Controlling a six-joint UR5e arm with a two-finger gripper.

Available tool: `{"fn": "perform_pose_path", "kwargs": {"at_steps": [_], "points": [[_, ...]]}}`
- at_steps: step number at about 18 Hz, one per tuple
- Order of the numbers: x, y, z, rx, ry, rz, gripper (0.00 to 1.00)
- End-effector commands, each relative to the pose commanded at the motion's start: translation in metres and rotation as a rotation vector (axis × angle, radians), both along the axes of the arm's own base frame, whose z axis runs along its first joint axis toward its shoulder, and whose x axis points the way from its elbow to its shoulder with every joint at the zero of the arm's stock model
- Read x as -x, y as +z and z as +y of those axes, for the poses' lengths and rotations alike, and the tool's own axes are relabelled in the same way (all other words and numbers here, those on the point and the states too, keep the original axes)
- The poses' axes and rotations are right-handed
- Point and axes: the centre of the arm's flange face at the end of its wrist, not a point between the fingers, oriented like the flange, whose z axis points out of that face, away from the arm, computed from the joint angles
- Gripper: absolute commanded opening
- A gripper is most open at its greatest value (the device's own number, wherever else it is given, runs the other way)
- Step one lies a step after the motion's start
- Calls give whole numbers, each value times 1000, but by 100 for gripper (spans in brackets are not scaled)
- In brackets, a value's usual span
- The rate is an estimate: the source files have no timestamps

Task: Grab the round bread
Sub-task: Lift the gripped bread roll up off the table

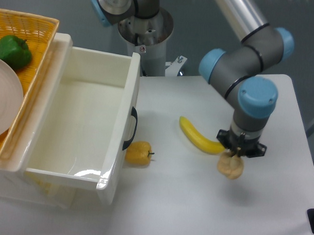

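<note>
Yellow wicker basket (41, 28) sits at the far left, holding a green bell pepper (13, 51) and the rim of a white plate (5, 99). Beside it you have a white bin (82, 128) with a black handle (131, 128) on its right wall, occupying the left part of the desk (174, 200). Just right of the handle, near the desk's front-left area, lies a yellow bell pepper (138, 153), stem pointing right. Toward the desk's middle, a banana (199, 136) lies diagonally; its right end reaches under the gripper's body. At the right half of the desk, the gripper (233, 160) points straight down, its fingers closed narrowly onto the top of the round bread (231, 166), which hangs directly below them. You cannot tell from this view whether the bread clears the desk top or touches it. A small sticker (142, 49) shows on the arm's base column at the desk's back edge; its writing is too small to read.
</note>
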Motion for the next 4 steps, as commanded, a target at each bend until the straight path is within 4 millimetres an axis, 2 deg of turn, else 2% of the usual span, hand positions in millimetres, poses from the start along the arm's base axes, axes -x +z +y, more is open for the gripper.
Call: {"fn": "perform_pose_path", "kwargs": {"at_steps": [4], "points": [[1, 6, 2, 5, -4, -6, 0]]}}
